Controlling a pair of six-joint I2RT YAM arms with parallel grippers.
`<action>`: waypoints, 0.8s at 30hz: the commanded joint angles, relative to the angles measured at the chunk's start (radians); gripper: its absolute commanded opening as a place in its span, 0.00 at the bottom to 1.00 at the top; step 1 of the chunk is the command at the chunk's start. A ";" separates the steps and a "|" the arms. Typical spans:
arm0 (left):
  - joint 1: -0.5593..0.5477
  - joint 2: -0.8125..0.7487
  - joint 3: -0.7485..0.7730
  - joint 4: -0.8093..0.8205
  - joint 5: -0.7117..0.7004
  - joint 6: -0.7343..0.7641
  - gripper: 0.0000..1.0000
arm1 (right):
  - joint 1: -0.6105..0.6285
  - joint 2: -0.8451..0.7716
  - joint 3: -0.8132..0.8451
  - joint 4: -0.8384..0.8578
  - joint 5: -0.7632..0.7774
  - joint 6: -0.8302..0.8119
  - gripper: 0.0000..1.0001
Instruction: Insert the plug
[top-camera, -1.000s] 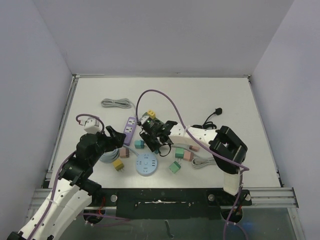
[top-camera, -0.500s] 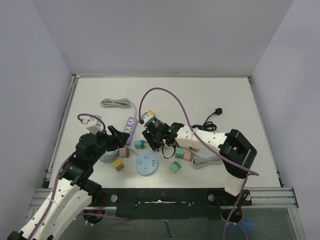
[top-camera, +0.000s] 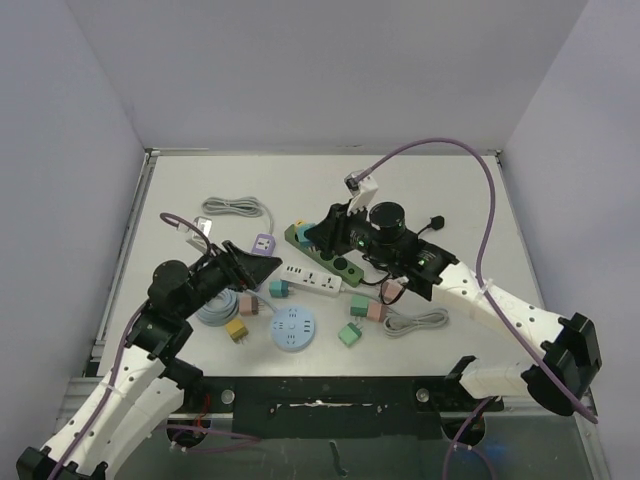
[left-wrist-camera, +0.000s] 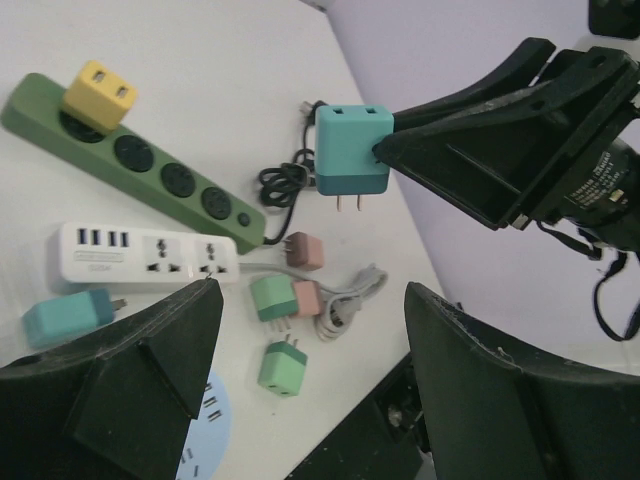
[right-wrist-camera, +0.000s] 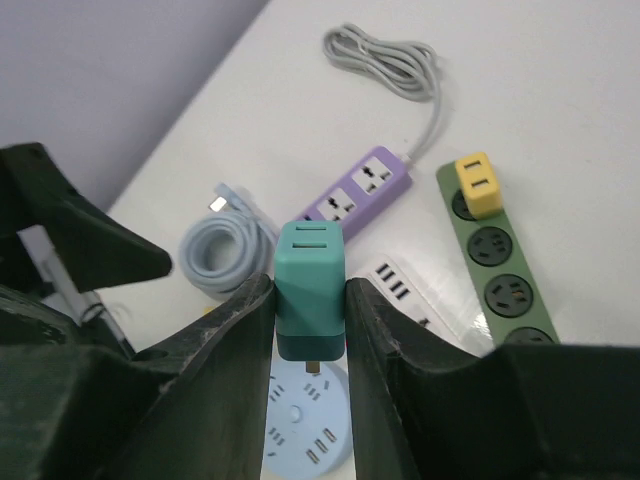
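A teal plug hangs prongs-down in the air, with my right gripper shut on its sides. In the left wrist view the plug floats above the green power strip. From the top view my right gripper is over that green strip. A white power strip lies just in front of it. Directly under the plug in the right wrist view is a round blue socket. My left gripper stands open and empty to the left, above the table.
A yellow plug sits in the green strip's end socket. A purple strip, a light blue cable coil and a grey cable lie to the left. Loose teal, green, pink and yellow plugs surround the round socket.
My right arm has risen, its gripper closing on the teal plug and lifting it. The green and white strips now show. My left gripper has shifted slightly right.
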 joint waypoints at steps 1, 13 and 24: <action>0.005 0.035 -0.002 0.309 0.174 -0.156 0.72 | 0.011 -0.077 -0.035 0.236 -0.122 0.156 0.22; 0.004 0.102 -0.060 0.578 0.207 -0.325 0.63 | 0.011 -0.086 -0.121 0.538 -0.333 0.368 0.23; 0.004 0.093 -0.077 0.673 0.207 -0.352 0.41 | 0.015 -0.061 -0.144 0.608 -0.400 0.411 0.24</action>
